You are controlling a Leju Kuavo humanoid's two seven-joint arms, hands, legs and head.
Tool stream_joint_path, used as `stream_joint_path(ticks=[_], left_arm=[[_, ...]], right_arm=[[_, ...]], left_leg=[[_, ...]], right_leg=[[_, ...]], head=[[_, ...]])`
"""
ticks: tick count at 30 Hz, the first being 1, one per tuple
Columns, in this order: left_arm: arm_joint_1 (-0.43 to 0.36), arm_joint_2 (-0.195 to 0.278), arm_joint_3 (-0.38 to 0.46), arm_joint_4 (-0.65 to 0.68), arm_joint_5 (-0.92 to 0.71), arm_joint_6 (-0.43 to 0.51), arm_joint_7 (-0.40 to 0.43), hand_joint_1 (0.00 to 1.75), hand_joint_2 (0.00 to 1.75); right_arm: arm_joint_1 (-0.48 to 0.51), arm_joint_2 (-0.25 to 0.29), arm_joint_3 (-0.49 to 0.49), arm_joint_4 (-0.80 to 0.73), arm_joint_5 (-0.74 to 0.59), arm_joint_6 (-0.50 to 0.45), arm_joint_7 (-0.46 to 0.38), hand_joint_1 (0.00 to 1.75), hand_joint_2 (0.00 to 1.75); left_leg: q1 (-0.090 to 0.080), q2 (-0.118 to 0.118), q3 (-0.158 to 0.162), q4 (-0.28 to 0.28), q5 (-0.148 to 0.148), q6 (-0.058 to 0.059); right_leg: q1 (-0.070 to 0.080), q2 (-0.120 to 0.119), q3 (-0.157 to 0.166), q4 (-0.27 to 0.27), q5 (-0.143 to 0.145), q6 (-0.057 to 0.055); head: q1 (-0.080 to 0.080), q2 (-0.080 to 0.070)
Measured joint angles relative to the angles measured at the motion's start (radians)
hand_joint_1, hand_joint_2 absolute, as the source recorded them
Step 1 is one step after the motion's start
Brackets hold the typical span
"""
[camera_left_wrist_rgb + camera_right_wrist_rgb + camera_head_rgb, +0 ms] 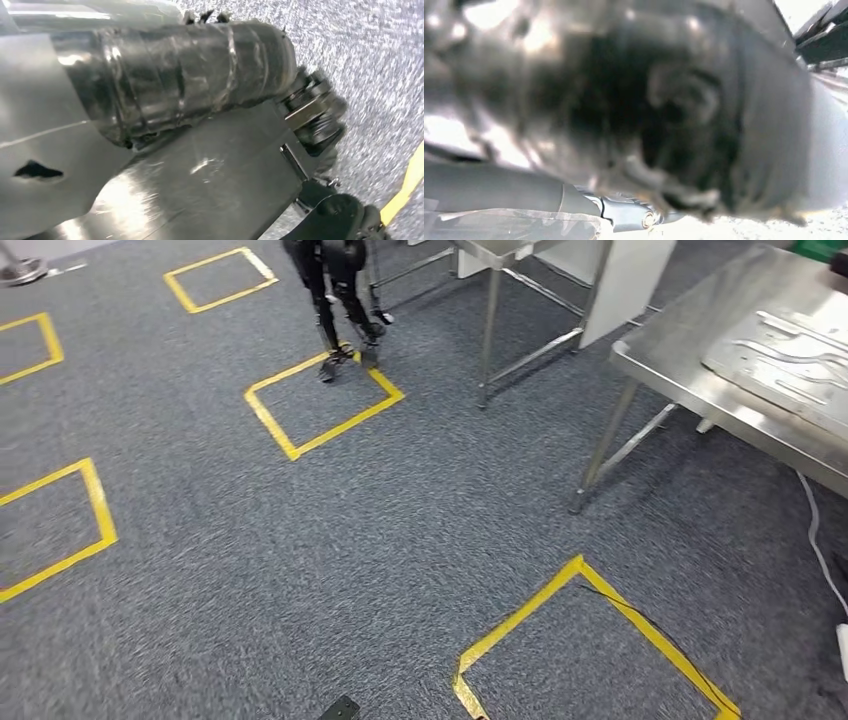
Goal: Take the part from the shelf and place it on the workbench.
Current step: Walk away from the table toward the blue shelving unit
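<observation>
Left robot hand gripping nothing; right grip unclear. Approach desk squarely.

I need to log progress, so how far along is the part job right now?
Done: nothing that shows, since the left hand holds no part. In hand: nothing; the workbench stands ahead to the right, with a plate on it. Left: taking the part from the shelf and setting it down there. The right hand is too blurred to judge.
</observation>
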Motion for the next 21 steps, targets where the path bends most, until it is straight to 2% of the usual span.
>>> stream_joint_path(ticks=[1,2,3,5,6,7,9,10,11,13,14,15,16,17,18,19,20,21], left_arm=[[0.000,0.000,0.000,0.000,0.000,0.002,-0.001,0.00,0.00],[0.001,0.000,0.000,0.000,0.002,0.003,-0.003,0.00,0.00],[0.002,0.000,0.000,0.000,0.006,0.004,-0.003,0.00,0.00],[0.001,0.000,0.000,0.000,0.013,0.005,-0.004,0.00,0.00],[0.000,0.001,0.000,0.000,0.016,0.005,-0.003,0.00,0.00],[0.000,0.001,0.000,0.000,0.017,0.005,-0.003,0.00,0.00],[0.003,0.001,0.000,0.000,0.016,0.004,-0.001,0.00,0.00],[0.005,0.001,0.000,0.001,0.015,0.003,-0.002,0.00,0.00],[0.005,0.001,0.000,0.001,0.015,0.003,-0.002,0.00,0.00],[0.002,0.001,0.000,0.001,0.018,0.003,-0.004,0.00,0.00],[0.001,0.001,0.000,0.001,0.022,0.003,-0.003,0.00,0.00],[0.000,0.001,0.000,0.001,0.027,0.003,-0.003,0.00,0.00],[0.000,0.001,0.000,0.001,0.032,0.002,-0.002,0.00,0.00],[0.001,0.001,0.000,0.001,0.035,0.002,-0.002,0.00,0.00],[0.002,0.001,0.000,0.001,0.037,0.001,-0.001,0.00,0.00],[0.003,0.001,0.000,0.001,0.037,-0.001,-0.001,0.00,0.00],[0.002,0.001,0.000,0.001,0.036,-0.003,0.001,0.00,0.00],[0.000,0.001,0.000,0.001,0.032,-0.005,0.003,0.00,0.00]], right_arm=[[0.001,0.000,0.000,0.000,-0.002,-0.007,-0.004,0.00,0.00],[0.000,0.000,0.000,0.000,-0.004,-0.012,-0.007,0.00,0.00],[-0.001,0.000,0.000,0.000,-0.008,-0.015,-0.009,0.00,0.00],[-0.003,0.003,0.000,0.000,-0.014,-0.020,-0.007,0.00,0.00],[-0.004,0.004,0.000,0.000,-0.016,-0.022,-0.005,0.00,0.00],[-0.004,0.006,0.000,0.000,-0.018,-0.024,-0.004,0.00,0.00],[-0.005,0.009,0.000,0.000,-0.019,-0.028,0.000,0.00,0.00],[-0.006,0.011,0.000,0.000,-0.019,-0.030,0.003,0.00,0.00],[-0.007,0.012,0.000,-0.001,-0.019,-0.032,0.007,0.00,0.00],[-0.008,0.012,0.000,-0.001,-0.020,-0.033,0.013,0.00,0.00],[-0.007,0.013,0.000,-0.001,-0.020,-0.033,0.017,0.00,0.00],[-0.005,0.013,0.000,-0.001,-0.021,-0.033,0.021,0.00,0.00],[-0.003,0.013,0.000,-0.001,-0.021,-0.033,0.026,0.00,0.00],[-0.002,0.013,0.000,-0.001,-0.021,-0.032,0.031,0.00,0.00],[-0.001,0.013,0.000,-0.001,-0.021,-0.031,0.037,0.00,0.00],[-0.002,0.013,0.000,-0.001,-0.020,-0.031,0.042,0.00,0.00],[-0.002,0.013,0.000,0.000,-0.018,-0.032,0.046,0.00,0.00],[-0.003,0.013,0.000,0.000,-0.016,-0.033,0.049,0.00,0.00]], left_leg=[[0.002,0.003,-0.007,0.012,0.007,-0.001],[0.003,0.007,0.007,-0.017,0.032,0.000],[0.004,0.015,0.041,-0.082,0.070,0.002],[-0.003,0.056,0.114,-0.219,0.120,0.011],[-0.007,0.069,0.135,-0.259,0.130,0.017],[-0.012,0.075,0.142,-0.274,0.129,0.022],[-0.010,0.051,0.144,-0.281,0.133,0.032],[-0.007,0.039,0.148,-0.289,0.136,0.037],[-0.004,0.028,0.153,-0.296,0.140,0.044],[-0.002,0.006,0.158,-0.303,0.143,0.054],[-0.003,-0.007,0.157,-0.303,0.143,0.057],[-0.004,-0.021,0.157,-0.302,0.142,0.058],[-0.004,-0.037,0.158,-0.301,0.142,0.058],[-0.004,-0.053,0.158,-0.298,0.141,0.058],[-0.004,-0.069,0.159,-0.295,0.139,0.057],[-0.003,-0.083,0.158,-0.290,0.137,0.054],[-0.004,-0.096,0.154,-0.283,0.133,0.050],[-0.003,-0.108,0.150,-0.278,0.131,0.044]], right_leg=[[0.000,-0.015,0.002,0.000,-0.003,0.000],[0.000,-0.028,0.005,0.000,-0.005,0.001],[0.000,-0.039,0.009,0.000,-0.009,0.003],[0.003,-0.058,0.019,0.000,-0.016,0.012],[0.005,-0.068,0.023,-0.001,-0.020,0.016],[0.008,-0.076,0.027,-0.004,-0.022,0.022],[0.010,-0.090,0.034,-0.010,-0.025,0.033],[0.009,-0.077,0.035,-0.005,-0.033,0.039],[0.008,-0.054,0.027,0.018,-0.049,0.042],[0.006,0.006,-0.023,0.124,-0.102,0.045],[0.006,0.021,-0.060,0.193,-0.127,0.045],[0.007,0.028,-0.090,0.244,-0.139,0.046],[0.007,0.031,-0.108,0.266,-0.132,0.046],[0.006,0.034,-0.108,0.247,-0.104,0.045],[0.005,0.042,-0.091,0.194,-0.063,0.044],[0.003,0.064,-0.067,0.129,-0.028,0.041],[0.000,0.089,-0.046,0.071,-0.004,0.039],[-0.001,0.110,-0.032,0.033,0.006,0.036]], head=[[0.000,0.000],[0.000,0.000],[0.000,0.000],[0.000,0.000],[0.000,0.000],[0.001,0.000],[0.000,0.000],[0.002,0.000],[0.005,0.000],[0.013,0.000],[0.013,0.000],[0.014,0.000],[0.014,0.000],[0.014,0.000],[0.014,0.000],[0.014,0.000],[0.014,0.000],[0.014,0.000]])
